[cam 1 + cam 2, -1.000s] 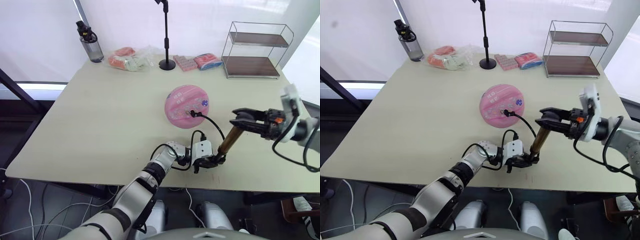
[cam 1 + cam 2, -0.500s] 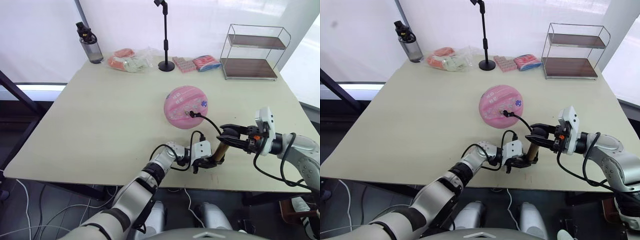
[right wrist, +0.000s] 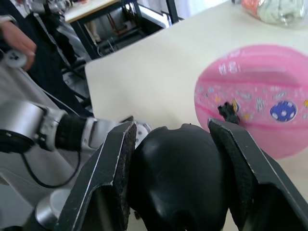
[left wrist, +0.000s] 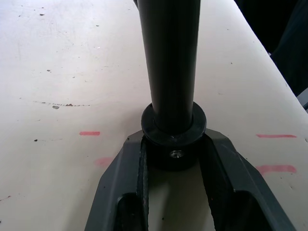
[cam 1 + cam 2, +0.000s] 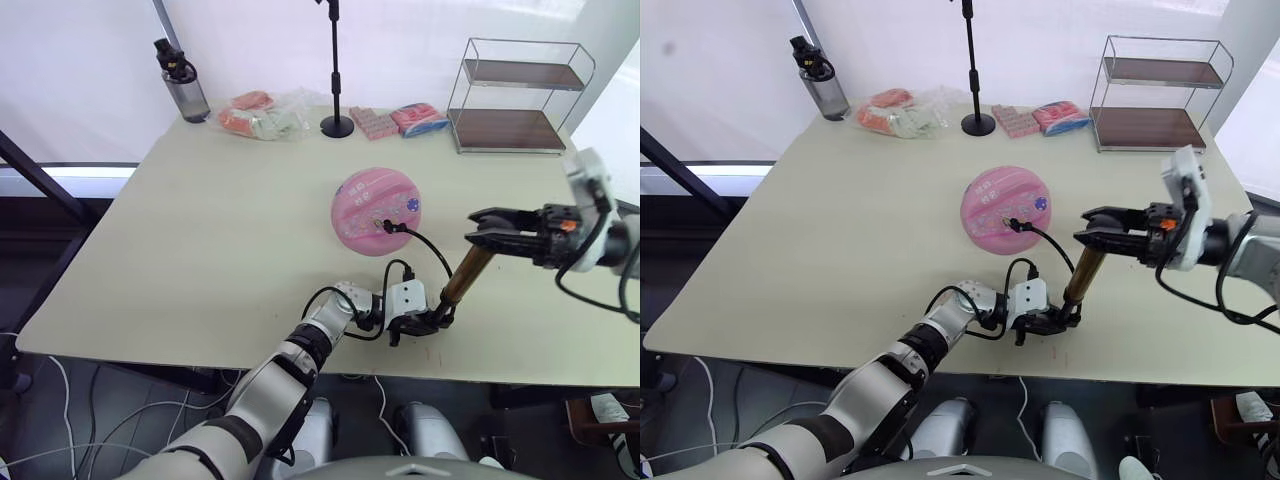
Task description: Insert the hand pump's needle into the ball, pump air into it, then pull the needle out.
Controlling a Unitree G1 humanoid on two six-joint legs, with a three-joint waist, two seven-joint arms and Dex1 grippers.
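The pink ball [image 5: 375, 208] lies mid-table. A black hose [image 5: 428, 250] runs from it to the hand pump [image 5: 462, 280], which stands tilted near the table's front edge. The needle's black fitting [image 3: 226, 112] sits against the ball; the pin itself is hidden. My left gripper [image 5: 428, 322] is shut on the pump's black base [image 4: 174, 144], low on the table. My right gripper [image 5: 484, 222] is shut on the pump's black handle [image 3: 178, 178], raised above the gold cylinder, which shows at full length.
Along the table's far edge stand a water bottle [image 5: 181, 78], a plastic bag of packets [image 5: 262, 114], a black stand [image 5: 335, 122], pink packets [image 5: 400, 120] and a wire shelf [image 5: 520, 95]. Red marks [image 4: 89, 133] dot the table. A person's hand [image 3: 18, 42] shows beyond the table.
My right gripper pushed the handle down half a second ago and has now lifted it back up, extending the pump. My left gripper stayed on the base.
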